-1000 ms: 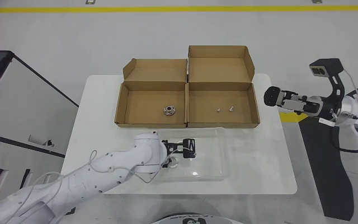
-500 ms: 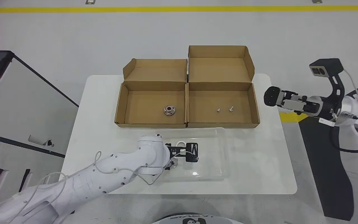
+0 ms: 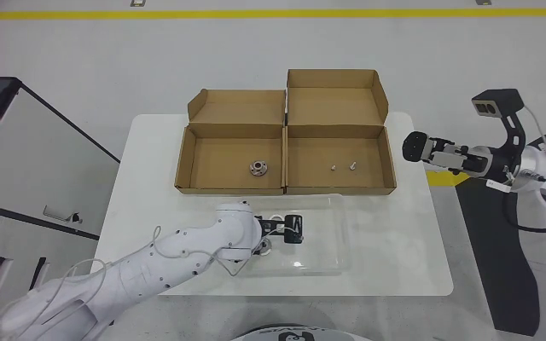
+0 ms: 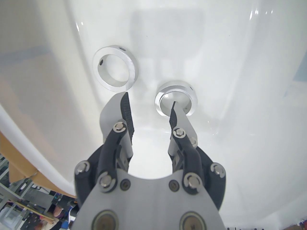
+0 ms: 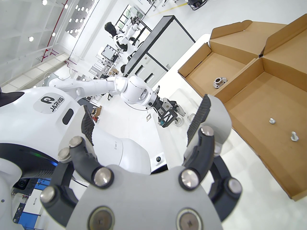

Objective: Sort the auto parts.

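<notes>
Two silver metal rings, one (image 4: 115, 71) and another (image 4: 176, 96), lie in a clear plastic tray (image 3: 328, 256) at the table's front. My left gripper (image 4: 149, 101) is open and low in the tray. One finger's tip is over the hole of the second ring, the other stands just short of the first ring. From above, the left gripper (image 3: 294, 228) is at the tray's left part. My right gripper (image 5: 144, 111) is open and holds nothing. It hangs off the table's right side (image 3: 412, 147).
Two open cardboard boxes stand side by side behind the tray. The left box (image 3: 198, 162) holds a flanged metal hub (image 3: 257, 167). The right box (image 3: 375, 162) holds two small bolts, one (image 3: 335, 167) and another (image 3: 351, 164). The white table (image 3: 153, 170) has bare room at left.
My left gripper has shifted a little to the right within the tray, and its arm followed. The right arm has not moved.
</notes>
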Tool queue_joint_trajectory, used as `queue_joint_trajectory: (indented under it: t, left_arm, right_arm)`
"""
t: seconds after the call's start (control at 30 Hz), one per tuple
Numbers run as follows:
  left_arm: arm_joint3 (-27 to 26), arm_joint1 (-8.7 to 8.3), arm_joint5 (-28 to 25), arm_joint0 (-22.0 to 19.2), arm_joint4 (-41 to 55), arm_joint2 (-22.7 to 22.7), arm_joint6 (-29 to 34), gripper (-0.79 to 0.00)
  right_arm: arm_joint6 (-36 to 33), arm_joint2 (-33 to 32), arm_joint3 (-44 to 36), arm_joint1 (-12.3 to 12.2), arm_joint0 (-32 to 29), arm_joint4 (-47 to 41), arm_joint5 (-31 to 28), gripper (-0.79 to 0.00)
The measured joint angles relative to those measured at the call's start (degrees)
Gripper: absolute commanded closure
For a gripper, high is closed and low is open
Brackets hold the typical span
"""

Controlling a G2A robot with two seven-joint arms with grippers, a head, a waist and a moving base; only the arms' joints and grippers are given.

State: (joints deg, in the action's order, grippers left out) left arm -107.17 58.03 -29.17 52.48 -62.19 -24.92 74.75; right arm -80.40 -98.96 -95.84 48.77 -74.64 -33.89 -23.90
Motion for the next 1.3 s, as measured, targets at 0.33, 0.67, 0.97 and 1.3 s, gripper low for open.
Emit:
queue_joint_trajectory:
  t: [0.33, 0.67, 0.97, 1.3]
  left_arm:
    - [0.54, -0.05, -0.11, -0.08, 0.41, 0.55, 0.25, -0.376]
    - [1.51, 0.1, -0.4, -0.38, 0.33, 1.28, -0.05, -0.348]
    - [2.14, 0.41, -0.31, -0.73, 0.83, 1.71, 0.05, -0.311]
    - [2.84, 0.73, -0.39, -1.05, 0.94, 2.05, -0.03, -0.256]
  right_arm:
    - [0.0, 0.0, 0.0, 0.0, 0.0, 0.0, 0.0, -0.785]
    - [0.0, 0.0, 0.0, 0.0, 0.0, 0.0, 0.0, -0.785]
    - [0.0, 0.0, 0.0, 0.0, 0.0, 0.0, 0.0, -0.785]
    - [0.0, 0.0, 0.0, 0.0, 0.0, 0.0, 0.0, -0.785]
